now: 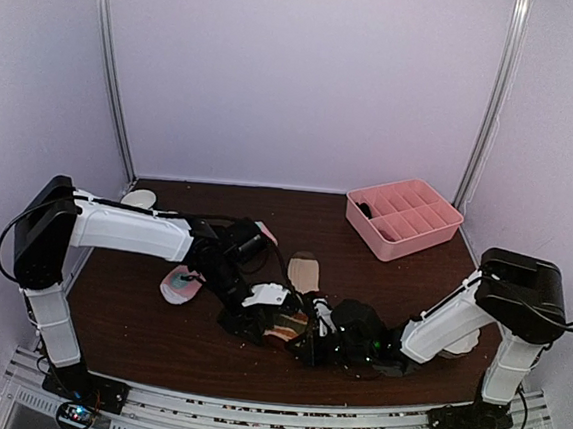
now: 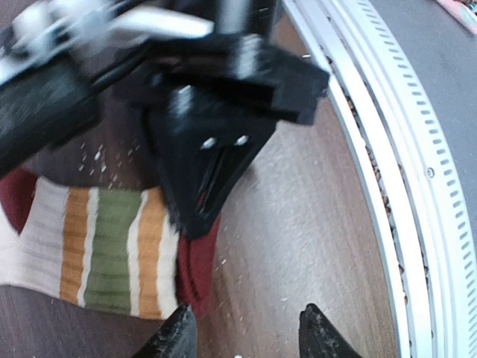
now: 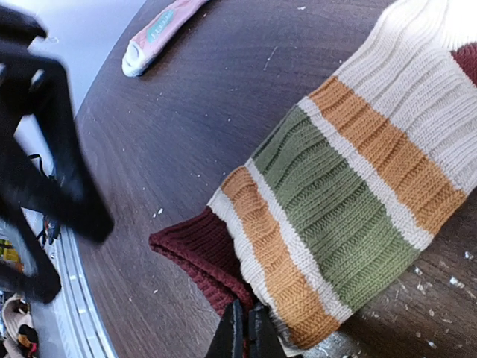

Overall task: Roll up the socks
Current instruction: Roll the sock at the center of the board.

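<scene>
At six o'clock on the dark wooden table (image 1: 155, 344), the right gripper (image 3: 244, 328) pinches shut on the maroon cuff of the beige ribbed sock with orange and green stripes (image 3: 350, 201). The left gripper (image 2: 250, 335) beside it gapes empty. The pink sock with mint-green patches (image 1: 180, 286) lies at nine o'clock.

Both arms crowd the cuff end of the beige sock (image 1: 302, 273). The right gripper (image 3: 244, 332), fingers closed, sits on the maroon cuff edge. The left gripper (image 2: 246, 335) hangs just beside it, fingers apart over bare bench (image 2: 298, 246). The left arm (image 1: 135, 229) stretches across the pink sock (image 1: 180, 286) left of the beige sock, barring that side. Beyond the beige sock's toe the bench lies open up to the pink tray (image 1: 404, 217), well apart at the right rear. Nearer than the cuff, a slotted rail (image 2: 387, 149) bounds the bench.
</scene>
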Motion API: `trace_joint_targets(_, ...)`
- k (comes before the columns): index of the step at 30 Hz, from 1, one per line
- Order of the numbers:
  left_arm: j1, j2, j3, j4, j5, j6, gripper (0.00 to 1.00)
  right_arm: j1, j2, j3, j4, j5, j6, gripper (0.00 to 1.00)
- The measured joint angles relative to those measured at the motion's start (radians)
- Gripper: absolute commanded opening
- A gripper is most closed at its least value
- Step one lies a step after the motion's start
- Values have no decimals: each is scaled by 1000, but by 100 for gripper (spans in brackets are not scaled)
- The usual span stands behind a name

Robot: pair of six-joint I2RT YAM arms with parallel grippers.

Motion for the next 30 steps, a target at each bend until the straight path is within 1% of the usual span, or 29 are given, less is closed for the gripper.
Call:
trace_joint_targets(3, -37, 0, -5, 22, -5, 26, 41, -12, 5, 13, -14, -26, 26, 0)
trace_joint_targets(10, -90, 5, -34, 54, -53, 89, 35, -46, 21, 62, -73, -95, 60, 0)
trace_joint_targets(18, -87, 58, -33, 83, -135, 116, 34, -58, 29, 79, -95, -137, 71, 0)
trace_joint_targets(30, -43, 80, -32, 83, -169, 119, 35, -66, 33, 80, -93, -166, 74, 0)
